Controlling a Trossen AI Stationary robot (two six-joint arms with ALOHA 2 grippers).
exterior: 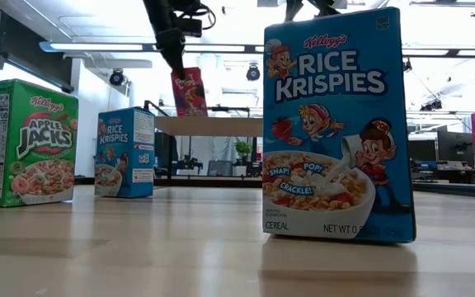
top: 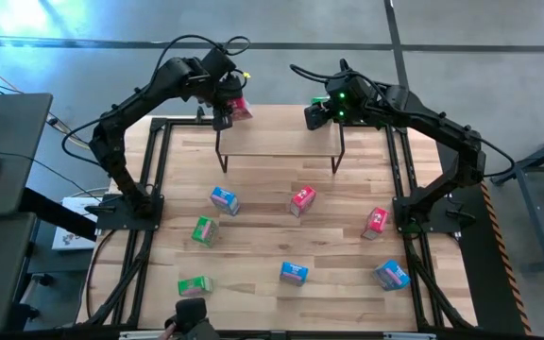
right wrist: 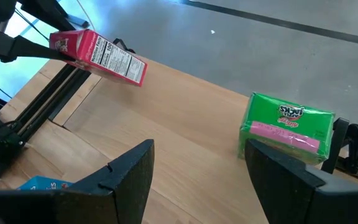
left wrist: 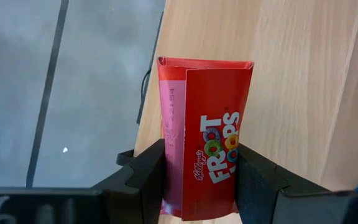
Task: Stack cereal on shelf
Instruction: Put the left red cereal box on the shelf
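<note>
Holding a red Froot Loops box over the shelf's left end, left gripper is clamped on it. Right gripper is open by a green box resting at the shelf's right end. Approx. 1 placed; 7 boxes wait on the table.

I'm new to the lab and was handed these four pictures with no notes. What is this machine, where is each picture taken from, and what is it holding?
It is a robot with two dark arms at a wooden table, each ending in two-finger jaws. One picture looks straight down on everything, one sits at tabletop height, and two come from cameras on the arms' wrists.

The left gripper is shut on a red Froot Loops box, held in the air above one end of the shelf, a small wooden plank on thin black legs. The right gripper is open at the shelf's other end, beside a green Apple Jacks box that rests on the plank.

Seven more small cereal boxes are scattered on the table, among them a blue Rice Krispies box right by the low camera.
</note>
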